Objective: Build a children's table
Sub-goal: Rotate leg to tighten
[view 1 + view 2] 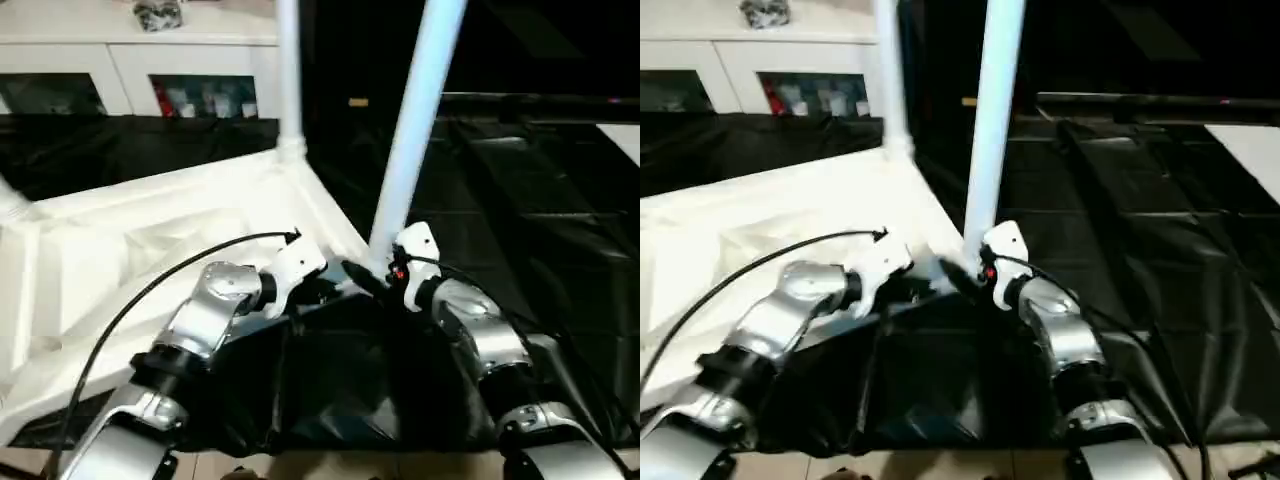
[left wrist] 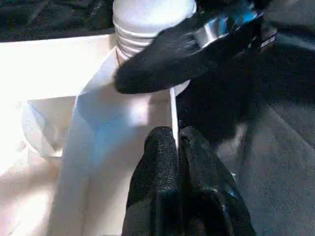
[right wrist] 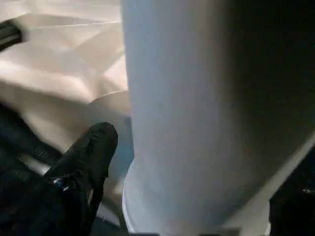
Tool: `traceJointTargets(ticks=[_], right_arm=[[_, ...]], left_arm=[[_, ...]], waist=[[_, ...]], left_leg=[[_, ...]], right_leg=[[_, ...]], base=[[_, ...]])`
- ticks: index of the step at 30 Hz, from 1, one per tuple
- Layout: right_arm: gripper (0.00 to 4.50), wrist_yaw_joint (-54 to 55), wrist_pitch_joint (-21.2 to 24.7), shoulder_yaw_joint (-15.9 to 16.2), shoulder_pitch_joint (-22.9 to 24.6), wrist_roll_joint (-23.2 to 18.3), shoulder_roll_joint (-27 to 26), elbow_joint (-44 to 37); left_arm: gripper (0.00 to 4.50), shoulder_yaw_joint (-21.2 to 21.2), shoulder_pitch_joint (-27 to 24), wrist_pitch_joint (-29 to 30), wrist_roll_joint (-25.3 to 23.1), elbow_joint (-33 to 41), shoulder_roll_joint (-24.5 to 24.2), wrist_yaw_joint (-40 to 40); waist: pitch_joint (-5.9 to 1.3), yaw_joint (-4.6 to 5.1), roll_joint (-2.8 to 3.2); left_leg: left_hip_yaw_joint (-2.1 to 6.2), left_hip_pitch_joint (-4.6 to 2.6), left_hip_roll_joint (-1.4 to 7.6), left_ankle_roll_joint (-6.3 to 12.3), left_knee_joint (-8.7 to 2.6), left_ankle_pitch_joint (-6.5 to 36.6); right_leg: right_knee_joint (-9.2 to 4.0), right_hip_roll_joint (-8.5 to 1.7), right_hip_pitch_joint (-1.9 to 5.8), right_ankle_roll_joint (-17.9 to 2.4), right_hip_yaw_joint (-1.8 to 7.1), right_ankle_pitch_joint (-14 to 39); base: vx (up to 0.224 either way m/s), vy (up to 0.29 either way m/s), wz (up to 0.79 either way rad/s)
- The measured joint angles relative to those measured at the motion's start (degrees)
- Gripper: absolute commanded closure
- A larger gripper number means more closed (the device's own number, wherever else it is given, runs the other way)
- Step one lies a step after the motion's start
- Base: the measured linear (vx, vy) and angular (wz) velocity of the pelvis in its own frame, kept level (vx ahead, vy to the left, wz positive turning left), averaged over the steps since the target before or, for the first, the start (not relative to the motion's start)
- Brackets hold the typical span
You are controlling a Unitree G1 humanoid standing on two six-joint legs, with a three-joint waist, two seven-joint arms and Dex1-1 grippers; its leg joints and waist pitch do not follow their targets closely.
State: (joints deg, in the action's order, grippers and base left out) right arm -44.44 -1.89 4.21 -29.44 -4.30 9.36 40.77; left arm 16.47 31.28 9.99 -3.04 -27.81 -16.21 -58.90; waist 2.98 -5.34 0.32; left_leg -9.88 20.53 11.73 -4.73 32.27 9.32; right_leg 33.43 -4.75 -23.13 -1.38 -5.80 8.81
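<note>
A black-draped surface [image 1: 520, 230] is filling the lower and right part of the head views, with white cabinets [image 1: 130, 60] running along the upper left. At lower centre the left gripper [image 2: 177, 142] is sitting with its two fingers pressed together, holding the thin white rim of the tabletop [image 1: 130, 260] between them. Just right of it, the right gripper [image 1: 375, 280] is reaching to the base of the near leg [image 1: 415, 120]; one black finger [image 2: 162, 64] is lying across the ribbed foot of that leg where it meets the corner socket, and the jaws are standing open around it, not yet gripping. The tabletop is lying upside down across the left half of the frame, ribs upward. A second leg [image 1: 289, 70] is standing upright in the far corner, at upper centre.
</note>
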Motion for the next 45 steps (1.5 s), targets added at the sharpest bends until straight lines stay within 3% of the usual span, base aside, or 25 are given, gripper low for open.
traceJointTargets(ticks=[9, 11, 21, 26, 30, 34, 39, 44, 45], right_arm=[[0.59, -19.8, 2.9, 5.1, 4.8, -2.9, 7.5, -9.4], [0.85, -22.1, 3.8, 5.8, 5.9, -3.4, 8.3, -11.4], [1.66, -26.3, 6.3, 7.6, 8.7, -4.6, 10.0, -16.4], [1.73, -25.4, 6.3, 7.5, 9.0, -4.6, 9.5, -16.8], [1.75, -14.2, 6.2, 3.6, 7.9, -3.6, 5.2, -12.9], [1.75, -2.5, 6.6, 1.3, 5.2, -2.1, 1.4, -8.7], [1.76, 17.3, 6.8, -2.2, 0.3, 0.1, -5.4, -2.1], [1.76, 26.8, 5.1, -4.7, -2.4, 0.6, -9.0, 2.1], [1.41, 27.1, 4.2, -4.8, -2.4, 0.7, -9.0, 2.4]], left_arm=[[4.5, 1.0, -1.4, -2.1, 2.6, 1.8, -5.5, -11.2], [4.5, 1.5, -1.6, -2.1, 3.3, 2.2, -6.4, -13.1], [4.5, 2.6, -2.4, -1.8, 3.8, 4.1, -8.6, -18.4], [4.5, 2.7, -2.4, -1.8, 3.7, 4.0, -7.8, -17.6], [4.5, 0.6, -2.3, -0.2, 2.5, 2.4, -4.7, -9.3], [4.5, -0.3, -1.3, 1.5, 1.1, 1.0, -1.6, -2.6], [4.5, -1.0, 1.3, 3.7, -2.0, -2.2, 3.6, 8.6], [4.5, -1.0, 1.7, 4.5, -3.6, -2.5, 6.3, 13.9], [4.5, -1.0, 1.7, 4.4, -3.6, -2.5, 6.6, 14.3]], waist=[[0.01, -1.52, -0.02], [0.01, -1.66, -0.02], [0.01, -2.62, -0.02], [0.01, -2.75, -0.02], [0.0, -2.46, -0.03], [0.0, -0.85, -0.04], [-0.01, 0.22, -0.01], [-0.01, 0.31, -0.01], [-0.01, 0.28, -0.01]], left_leg=[[-0.13, 0.06, 0.08, 0.03, 0.18, 0.0], [-0.15, 0.04, 0.08, 0.03, 0.16, 0.0], [-0.15, -0.02, 0.08, 0.02, 0.17, 0.0], [-0.15, -0.03, 0.08, 0.02, 0.16, 0.0], [-0.15, -0.23, 0.06, 0.01, 0.18, 0.0], [-0.12, -0.34, 0.01, 0.01, 0.21, 0.0], [-0.09, -0.36, -0.01, 0.01, 0.17, 0.0], [-0.09, -0.27, -0.03, 0.01, 0.17, 0.0], [-0.09, -0.24, -0.05, 0.01, 0.17, 0.0]], right_leg=[[-0.01, -0.01, 0.07, 0.0, 0.06, 0.0], [-0.01, -0.01, 0.09, 0.2, 0.09, 0.2], [0.0, -0.01, 0.19, 0.3, 0.11, 0.2], [0.02, -0.01, 0.19, 0.3, 0.11, 0.2], [0.04, -0.01, 0.32, 0.3, 0.13, 0.2], [-0.01, -0.05, 0.31, 0.3, 0.1, 0.2], [-0.13, -0.06, 0.32, 0.3, 0.06, 0.2], [-0.29, -0.06, 0.33, 0.3, 0.08, 0.2], [-0.29, -0.07, 0.33, 0.3, 0.11, 0.2]], base=[[0.0, 0.0, 0.0], [0.0, 0.0, 0.0], [0.0, 0.0, 0.0], [0.0, 0.0, 0.0], [0.0, 0.0, 0.0], [0.0, 0.0, 0.0], [0.0, 0.0, 0.0], [0.0, 0.0, 0.0], [0.0, 0.0, 0.0]])
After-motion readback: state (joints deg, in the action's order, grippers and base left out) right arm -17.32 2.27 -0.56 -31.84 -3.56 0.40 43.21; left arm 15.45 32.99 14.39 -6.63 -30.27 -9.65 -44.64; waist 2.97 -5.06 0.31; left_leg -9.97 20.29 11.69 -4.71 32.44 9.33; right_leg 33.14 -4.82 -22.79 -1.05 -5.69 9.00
